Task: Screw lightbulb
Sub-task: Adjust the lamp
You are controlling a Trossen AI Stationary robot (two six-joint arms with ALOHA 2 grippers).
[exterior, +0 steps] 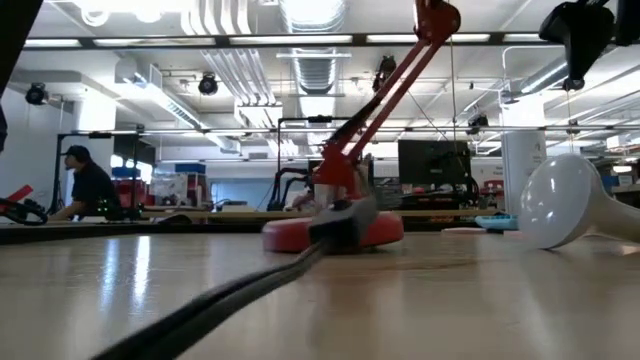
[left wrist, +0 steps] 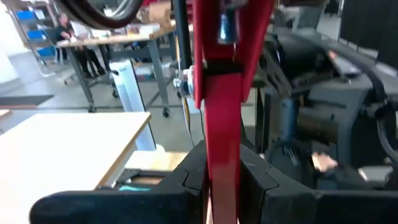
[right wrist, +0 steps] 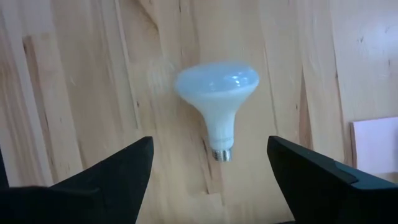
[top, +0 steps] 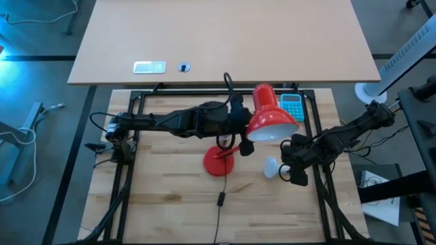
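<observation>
Here we have the wooden table (top: 170,184) carrying everything, and on it the red desk lamp (top: 267,112) is the biggest piece. Its round base (top: 219,163) sits just beside our left gripper (top: 240,133), toward the table's middle, and its cone shade (top: 271,122) hangs on that gripper's far side, toward the right arm. The left gripper is clamped around the lamp's red arm (left wrist: 222,124); the left wrist view shows the red strut running straight up between the dark fingers (left wrist: 258,180). We judge that grip is there to brace the lamp so the socket stays put once the bulb is turned in.

Our right gripper (top: 294,169) hovers over the table with its jaws spread wide and nothing between them. The lightbulb (right wrist: 217,93) lies on its side on the bare wood directly below that gripper, framed between the two fingers, dome away from the wrist and greyish neck toward it. The bulb is untouched, so picking it up is still to come. Its rounded dome will probably roll if nudged.

Beyond the shade lies a small blue calculator (top: 292,105), as best we can tell from above.
</observation>
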